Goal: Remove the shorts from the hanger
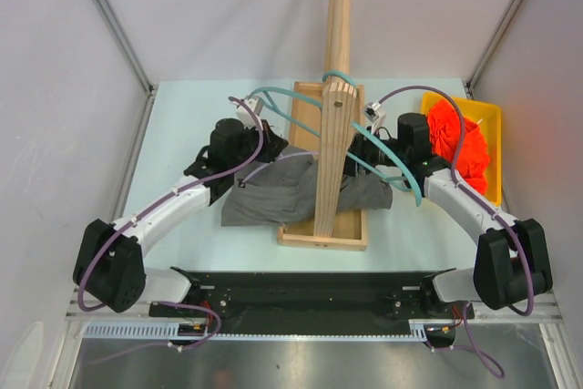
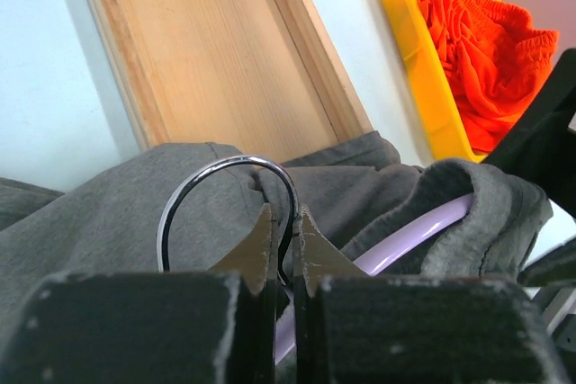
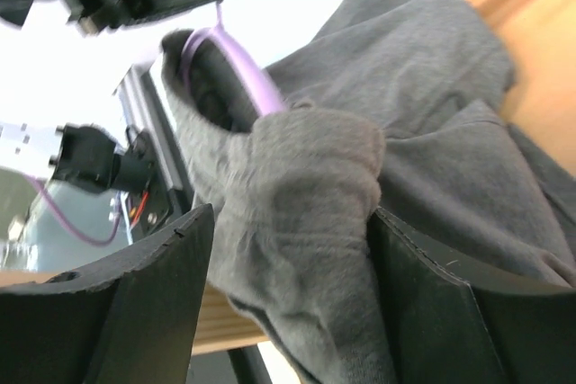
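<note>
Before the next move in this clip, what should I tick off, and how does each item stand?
1. Left claw clamped on the metal hook: ok.
2. Right claw closed on the grey shorts: not ok; jaws stand wide, straddling a bunch of fabric.
3. Grey shorts off the lavender hanger: not ok; the fabric wraps around it.
4. Orange shorts lying in the yellow bin: ok.
5. Grey fabric free of the wooden stand: not ok; it drapes over the stand's base.
</note>
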Action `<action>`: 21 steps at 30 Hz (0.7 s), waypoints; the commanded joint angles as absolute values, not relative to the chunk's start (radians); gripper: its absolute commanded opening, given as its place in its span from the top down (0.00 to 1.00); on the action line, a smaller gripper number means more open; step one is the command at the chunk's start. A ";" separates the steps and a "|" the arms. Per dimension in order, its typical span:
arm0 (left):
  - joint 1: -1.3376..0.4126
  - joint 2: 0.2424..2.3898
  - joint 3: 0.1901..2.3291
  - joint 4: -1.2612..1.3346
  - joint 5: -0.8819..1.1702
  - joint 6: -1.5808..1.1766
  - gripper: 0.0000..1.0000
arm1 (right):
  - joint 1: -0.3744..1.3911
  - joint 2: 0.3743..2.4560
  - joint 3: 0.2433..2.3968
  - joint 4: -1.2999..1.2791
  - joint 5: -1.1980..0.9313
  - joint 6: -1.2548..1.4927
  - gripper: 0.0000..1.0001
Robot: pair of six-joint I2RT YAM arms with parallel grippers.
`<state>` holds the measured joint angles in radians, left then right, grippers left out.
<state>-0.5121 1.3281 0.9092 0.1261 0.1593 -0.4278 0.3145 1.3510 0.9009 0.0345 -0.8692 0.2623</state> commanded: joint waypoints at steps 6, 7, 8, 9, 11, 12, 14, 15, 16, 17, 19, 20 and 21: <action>-0.558 1.339 0.948 0.293 0.251 -0.483 1.00 | 0.299 1.331 0.910 0.182 -0.790 0.331 0.26; -0.560 1.338 0.946 0.302 0.261 -0.485 1.00 | 0.298 1.333 0.910 0.184 -0.787 0.331 0.26; -0.561 1.341 0.946 0.307 0.268 -0.485 1.00 | 0.295 1.339 0.911 0.187 -0.785 0.331 0.27; -0.561 1.344 0.946 0.313 0.278 -0.486 1.00 | 0.295 1.344 0.913 0.189 -0.781 0.330 0.27; -0.561 1.350 0.948 0.321 0.305 -0.486 1.00 | 0.293 1.345 0.914 0.189 -0.769 0.330 0.29; -0.563 1.357 0.950 0.322 0.313 -0.489 1.00 | 0.293 1.350 0.914 0.187 -0.764 0.327 0.31; -0.563 1.365 0.957 0.318 0.325 -0.489 1.00 | 0.293 1.351 0.914 0.189 -0.764 0.324 0.34; -0.563 1.373 0.962 0.313 0.330 -0.488 1.00 | 0.290 1.350 0.914 0.187 -0.762 0.319 0.35; -0.563 1.374 0.963 0.308 0.336 -0.488 1.00 | 0.284 1.347 0.914 0.184 -0.762 0.324 0.38; -0.563 1.376 0.963 0.305 0.337 -0.486 1.00 | 0.273 1.345 0.916 0.186 -0.764 0.327 0.40; -0.563 1.379 0.962 0.304 0.337 -0.488 1.00 | 0.261 1.341 0.914 0.183 -0.769 0.337 0.51; -0.563 1.381 0.960 0.304 0.341 -0.491 1.00 | 0.253 1.341 0.914 0.181 -0.767 0.339 0.55; -0.563 1.378 0.959 0.304 0.339 -0.495 1.00 | 0.250 1.336 0.914 0.176 -0.767 0.337 0.58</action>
<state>-0.5537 1.3808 0.9108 0.2302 0.3050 -0.4488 0.2703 1.3510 0.8993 0.1379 -0.7639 0.3252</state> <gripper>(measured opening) 0.039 0.485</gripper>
